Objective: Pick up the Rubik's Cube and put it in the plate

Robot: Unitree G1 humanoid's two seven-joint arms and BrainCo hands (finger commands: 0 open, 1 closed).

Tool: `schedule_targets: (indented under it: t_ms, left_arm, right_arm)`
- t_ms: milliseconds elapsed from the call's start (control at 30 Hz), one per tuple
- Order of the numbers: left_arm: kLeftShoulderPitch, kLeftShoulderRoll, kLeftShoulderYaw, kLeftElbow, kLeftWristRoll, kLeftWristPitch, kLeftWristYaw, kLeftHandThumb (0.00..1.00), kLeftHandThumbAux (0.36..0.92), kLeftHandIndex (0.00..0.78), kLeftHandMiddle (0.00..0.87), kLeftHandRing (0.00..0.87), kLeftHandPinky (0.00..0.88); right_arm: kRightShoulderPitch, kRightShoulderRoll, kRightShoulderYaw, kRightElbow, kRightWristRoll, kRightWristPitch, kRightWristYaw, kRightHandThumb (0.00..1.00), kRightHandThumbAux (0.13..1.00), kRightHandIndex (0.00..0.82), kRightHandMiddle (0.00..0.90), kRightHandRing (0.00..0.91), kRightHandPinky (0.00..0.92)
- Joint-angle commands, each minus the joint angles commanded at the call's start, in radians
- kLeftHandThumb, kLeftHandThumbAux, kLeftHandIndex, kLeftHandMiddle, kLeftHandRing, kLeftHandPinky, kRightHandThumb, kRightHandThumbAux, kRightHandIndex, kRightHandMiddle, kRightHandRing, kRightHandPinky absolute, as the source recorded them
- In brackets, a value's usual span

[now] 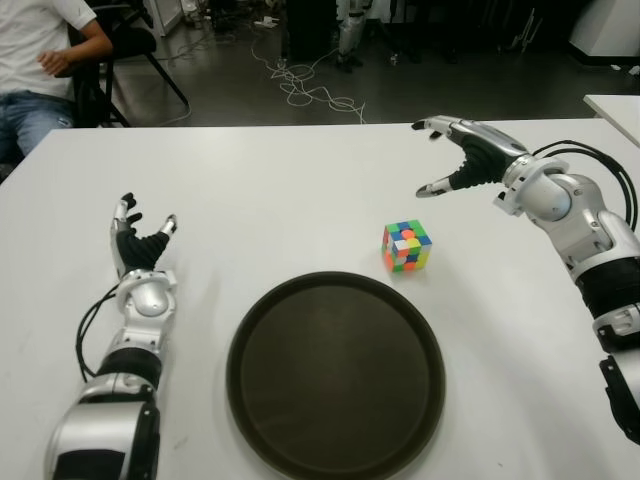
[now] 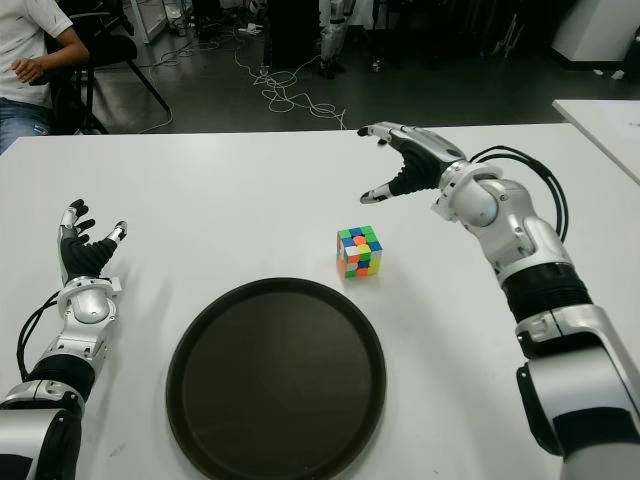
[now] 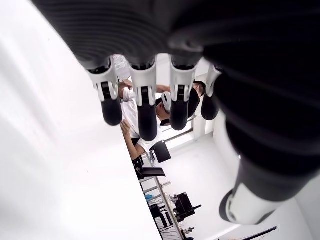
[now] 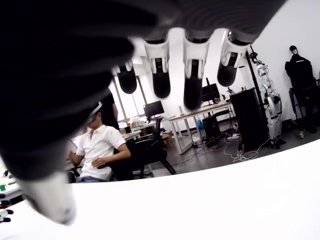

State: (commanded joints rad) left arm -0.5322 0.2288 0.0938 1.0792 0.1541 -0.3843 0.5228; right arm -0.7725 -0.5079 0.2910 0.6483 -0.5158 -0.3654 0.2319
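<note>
Dark plate [image 1: 335, 375] holds nothing; Rubik's Cube [image 1: 406, 246] beside it; right hand [image 1: 462, 158] spread, empty.

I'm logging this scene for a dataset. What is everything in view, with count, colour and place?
Multicoloured Rubik's Cube: one, on the table just beyond the plate's far right rim.
Round dark brown plate: one, near edge of table, centre, holding nothing.
White table: one, under everything.
Seated person in white shirt: one, beyond the table's far left corner.
Cables on floor: a white tangle, beyond the table.
Left robot hand: open, left of plate.
Right robot hand: open, beyond the cube to its right.
</note>
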Motion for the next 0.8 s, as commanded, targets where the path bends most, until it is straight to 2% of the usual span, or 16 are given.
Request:
schedule_targets:
  t_ms: [167,267,467,800]
  left_arm:
    - [-0.002,-0.003,-0.007,-0.005,0.012,0.018,0.019,0.373,0.756,0.096,0.149,0.154,0.150]
    - [-0.002,-0.006,-0.008,-0.007,0.016,0.024,0.025,0.387,0.755,0.096,0.145,0.147,0.137]
    - [-0.003,-0.006,-0.008,-0.006,0.019,0.026,0.026,0.401,0.757,0.097,0.142,0.144,0.144]
    - [-0.005,-0.003,-0.012,-0.001,0.022,0.028,0.025,0.339,0.756,0.088,0.134,0.125,0.103]
  right_arm:
    - [-0.001,-0.001,0.018,-0.010,-0.002,0.012,0.045,0.104,0.675,0.000,0.150,0.267,0.364]
    - [-0.001,-0.005,0.025,-0.014,-0.007,0.016,0.054,0.084,0.647,0.000,0.118,0.191,0.232]
    - [0.008,0.000,0.043,-0.012,-0.025,0.006,0.040,0.020,0.603,0.000,0.097,0.107,0.100]
    - [0.005,-0.012,0.070,0.006,-0.045,-0.034,0.047,0.000,0.584,0.000,0.057,0.040,0.039]
